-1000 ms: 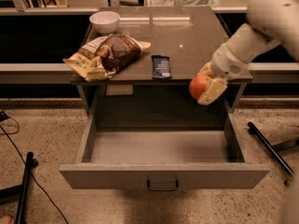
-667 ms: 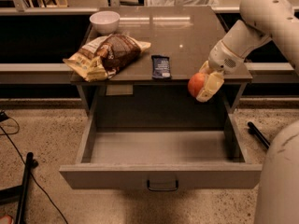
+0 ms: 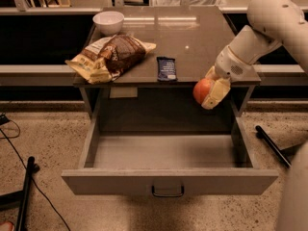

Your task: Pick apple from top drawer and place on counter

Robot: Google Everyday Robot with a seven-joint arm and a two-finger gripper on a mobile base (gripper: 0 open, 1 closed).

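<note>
Fingers (image 3: 217,92): pale yellow, closed around the apple (image 3: 200,90), one pad along its right side. Gripper (image 3: 209,89) sits right of centre in the frame, just under the front edge of the bench (image 3: 192,37), near its right corner.

Apple: red-orange, round, held in the air. It is above the right rear part of the open drawer (image 3: 166,179) and touches neither the drawer floor nor the bench top. It is below the level of the bench surface.

Arm (image 3: 255,37): white, thick, comes down from the upper right of the frame to the gripper, crossing the right edge of the bench.

Drawer: pulled fully out toward the bottom of the frame, grey inside, nothing seen lying in it. Small dark handle (image 3: 168,192) at the centre of its flat front.

Bench top, glossy brown-grey:
- white bowl (image 3: 108,21) at the upper left corner
- bread bag (image 3: 113,56) in front of the bowl, lying tilted, its near end past the left front edge
- dark snack bar (image 3: 166,68) near the front edge, about the middle, well apart from the apple.

Floor (image 3: 43,138): speckled stone. Thin cable (image 3: 13,146) and a black pole (image 3: 26,191) at lower left; a dark rod (image 3: 272,146) at the right.
</note>
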